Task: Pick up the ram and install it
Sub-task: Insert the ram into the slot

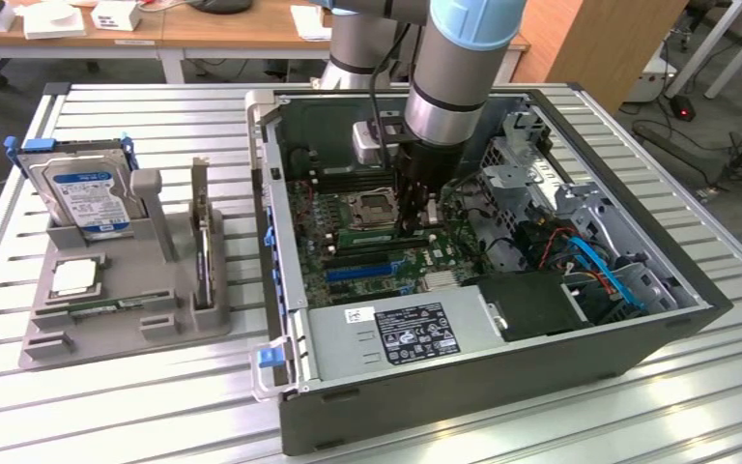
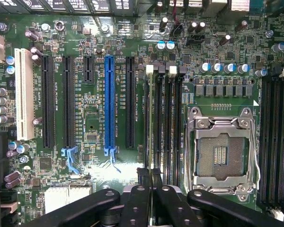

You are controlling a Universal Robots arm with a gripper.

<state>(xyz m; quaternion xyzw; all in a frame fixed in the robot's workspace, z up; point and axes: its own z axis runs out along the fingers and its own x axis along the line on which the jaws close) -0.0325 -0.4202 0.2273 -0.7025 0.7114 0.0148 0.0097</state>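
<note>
1. The arm [image 1: 468,68] is reaching straight down into the open computer case [image 1: 474,387], which is lying on the slatted table [image 1: 113,416].
2. The gripper [image 1: 416,228] is hanging low over the motherboard [image 2: 90,118], just beside the empty CPU socket [image 2: 222,151].
3. Its fingers [image 2: 143,189] are sitting almost closed, leaving only a sliver of a gap. They seem to be pinching the ram [image 2: 150,176], which is presenting itself edge-on as a thin dark strip.
4. That strip is lining up with the bank of memory slots [image 2: 166,123], which is running between the socket and the blue expansion slot [image 2: 109,101].
5. On the exterior view's left, a grey holder [image 1: 113,319] is sitting well apart from the case. It is carrying a blue-labelled hard drive [image 1: 88,193] and an upright card [image 1: 200,232].
</note>
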